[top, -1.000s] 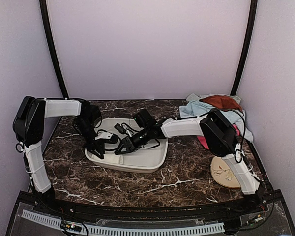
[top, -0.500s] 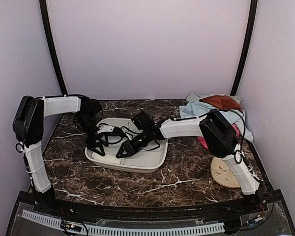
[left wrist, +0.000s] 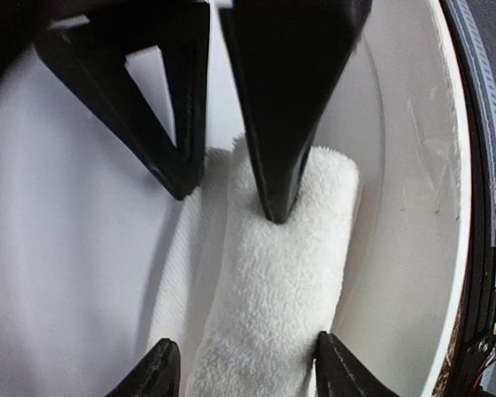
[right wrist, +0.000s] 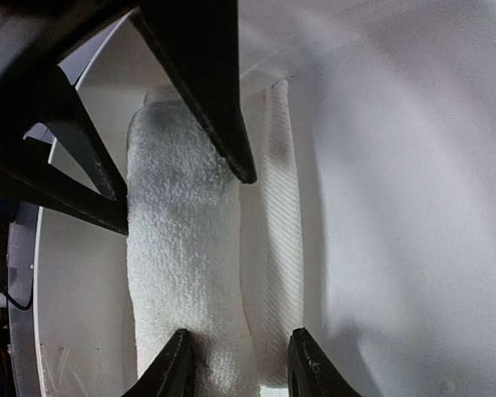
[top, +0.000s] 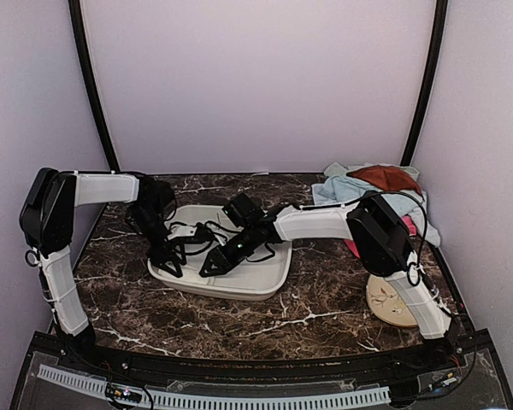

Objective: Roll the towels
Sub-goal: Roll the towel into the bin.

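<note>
Rolled white towel (left wrist: 273, 289) lying in plastic basin (top: 269, 278).
Basin sits mid-table (top: 325, 303) and holds just this 1 terry roll w/ a loose flat tail alongside. L end effector (left wrist: 248, 368): fingers spread, one each side of roll. R end effector (right wrist: 240, 364): spread too, one tip on roll, other by tail. Other towels (top: 372, 184) heaped at far-right corner, outside basin.

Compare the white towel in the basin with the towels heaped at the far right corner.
The white towel is mostly rolled into a log; the heaped towels lie loose and crumpled. The white towel lies in the basin; the heaped towels sit on the table. Both are soft cloth.
</note>
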Tool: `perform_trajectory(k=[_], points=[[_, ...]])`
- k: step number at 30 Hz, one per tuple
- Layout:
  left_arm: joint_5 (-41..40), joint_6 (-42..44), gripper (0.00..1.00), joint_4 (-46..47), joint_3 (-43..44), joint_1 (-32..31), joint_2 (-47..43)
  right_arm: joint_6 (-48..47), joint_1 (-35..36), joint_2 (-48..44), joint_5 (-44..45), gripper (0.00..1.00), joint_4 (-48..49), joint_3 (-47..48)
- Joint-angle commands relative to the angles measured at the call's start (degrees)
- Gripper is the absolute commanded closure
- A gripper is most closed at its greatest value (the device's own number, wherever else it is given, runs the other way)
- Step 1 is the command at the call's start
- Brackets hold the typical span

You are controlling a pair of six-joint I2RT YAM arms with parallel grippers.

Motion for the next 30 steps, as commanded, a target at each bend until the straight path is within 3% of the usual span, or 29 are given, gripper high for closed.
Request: perform_trajectory(k=[1,8,11,13,14,15,22,30], points=[[-6.55,-2.67,0.45,8.27,-5.80,0.37,-2.05,-0.72,0.44,1.07,0.79,0.60,-3.22,0.88],[-5.97,-4.56,0.43,8.60,-4.48,0.47,-2.49,2.83,-1.03,-0.89,-2.20,0.56,0.15,-0.13],[-4.95,-5.91,0.31,6.00,-0.57,0.93,-3.77,5.32,-2.49,-3.35,-3.70,0.53,3.41,-1.90],[-4.35,-6.97,0.16,3.70,3.11,1.27,-4.77,6.42,-3.54,-4.70,-4.38,0.52,4.04,-2.11],[-3.57,-7.14,0.03,1.94,5.21,1.50,-5.16,6.60,-3.99,-5.36,-4.53,0.51,4.03,-2.11],[-2.68,-7.52,0.01,0.49,7.25,1.71,-5.47,6.75,-4.33,-5.97,-4.59,0.50,3.85,-1.99],[0.43,-7.68,0.01,-7.20,15.10,3.06,-7.44,5.62,-6.70,-9.90,-2.40,0.44,0.14,-1.84],[-0.05,-4.35,0.01,-8.04,3.14,4.22,-13.65,4.51,-8.04,-17.97,4.18,0.45,-4.15,-7.23]])
